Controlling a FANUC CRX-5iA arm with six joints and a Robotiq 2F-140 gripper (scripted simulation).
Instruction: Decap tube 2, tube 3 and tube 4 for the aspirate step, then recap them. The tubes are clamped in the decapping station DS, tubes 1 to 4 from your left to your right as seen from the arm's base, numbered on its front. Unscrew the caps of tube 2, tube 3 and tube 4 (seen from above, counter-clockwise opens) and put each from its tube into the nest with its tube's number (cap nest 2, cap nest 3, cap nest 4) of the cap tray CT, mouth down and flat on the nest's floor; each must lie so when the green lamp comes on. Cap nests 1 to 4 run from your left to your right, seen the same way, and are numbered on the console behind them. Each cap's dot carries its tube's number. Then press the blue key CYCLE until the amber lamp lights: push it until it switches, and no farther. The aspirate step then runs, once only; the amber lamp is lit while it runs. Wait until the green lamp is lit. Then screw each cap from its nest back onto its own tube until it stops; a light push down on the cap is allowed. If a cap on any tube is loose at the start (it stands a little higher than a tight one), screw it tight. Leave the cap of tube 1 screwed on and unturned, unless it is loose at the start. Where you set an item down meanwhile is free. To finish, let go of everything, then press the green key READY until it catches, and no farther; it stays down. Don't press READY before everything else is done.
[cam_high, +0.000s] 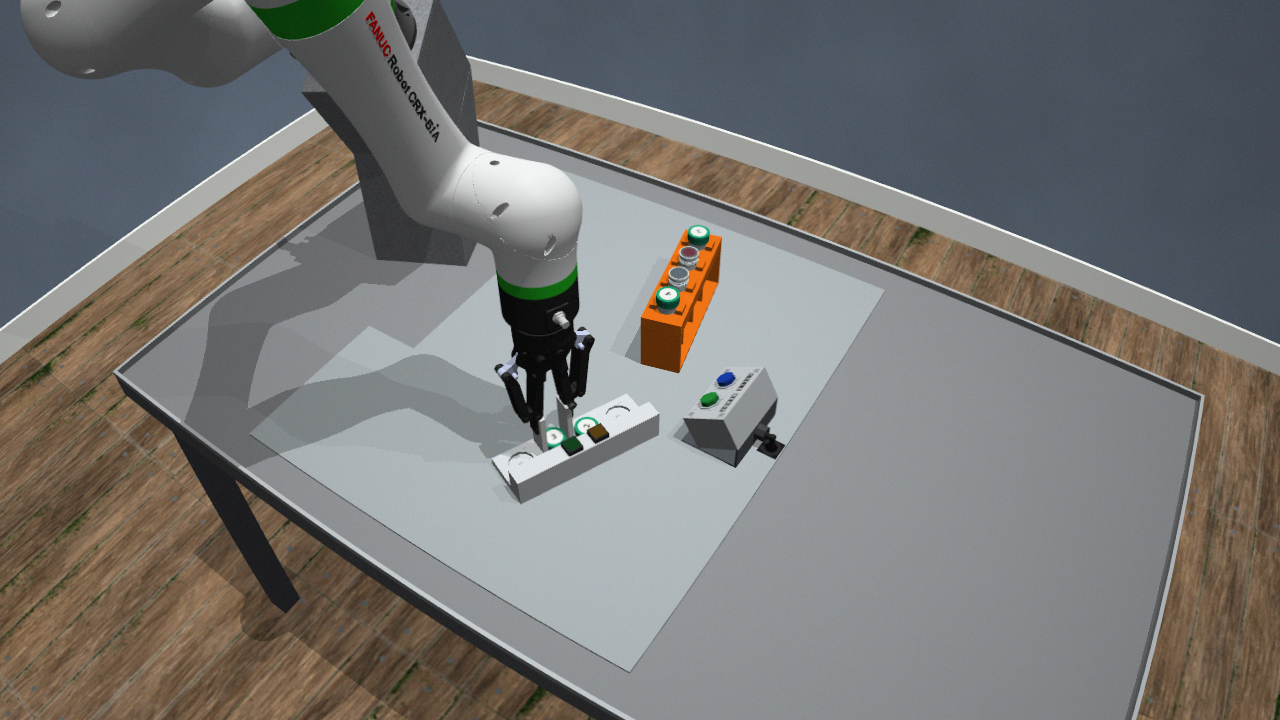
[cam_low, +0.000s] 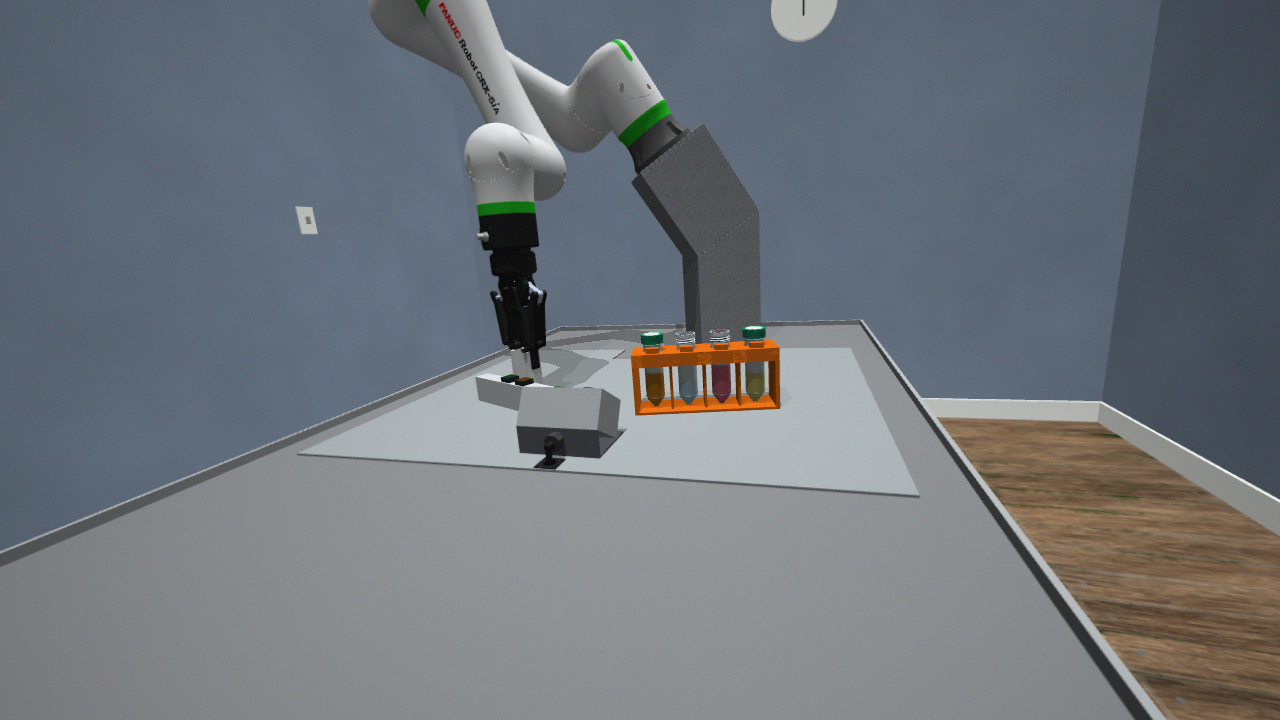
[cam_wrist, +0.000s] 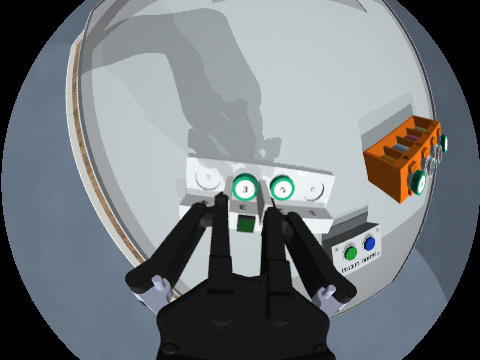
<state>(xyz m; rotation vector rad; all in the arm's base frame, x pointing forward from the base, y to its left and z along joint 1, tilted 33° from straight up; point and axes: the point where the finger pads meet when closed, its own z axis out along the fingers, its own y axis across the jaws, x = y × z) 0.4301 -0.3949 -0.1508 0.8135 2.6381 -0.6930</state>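
A grey desk (cam_high: 984, 501) carries a pale mat (cam_high: 626, 555) on which the whole workstation sits. The white arm (cam_high: 420, 134) reaches down from its grey pedestal (cam_low: 707, 232) at the desk's far side, wrist pointing straight down over the white cap tray CT (cam_high: 537, 476).

The orange decapping station DS (cam_low: 707, 404) stands on the mat, well apart from the tray, with four tubes clamped upright in a row. Seen from the exterior camera, the two end tubes wear green caps (cam_low: 651, 338) (cam_low: 753, 332), while the two middle tubes (cam_low: 685, 337) (cam_low: 719, 335) stand with bare mouths.

Near the tray's end sits the grey key box (cam_high: 729, 420), bearing the blue key CYCLE (cam_high: 725, 378) and the green key READY (cam_high: 709, 399) side by side on its sloped top.

The black tool (cam_wrist: 246, 207) is pinching the cap numbered 3 (cam_wrist: 244, 190), its two fingers pressed against the cap's sides, low over or in the tray's nest; whether the cap rests on the nest floor cannot be told. Just beside it, in the neighbouring nest, lies a second green-rimmed cap (cam_wrist: 283, 190), its white dot facing up, its number 2 readable in the wrist view. The two outer nests (cam_wrist: 208, 178) (cam_wrist: 312, 190) flank the pair. On the tray's console, a dark green lamp (cam_high: 571, 447) and an amber-brown lamp (cam_high: 597, 432) sit side by side.
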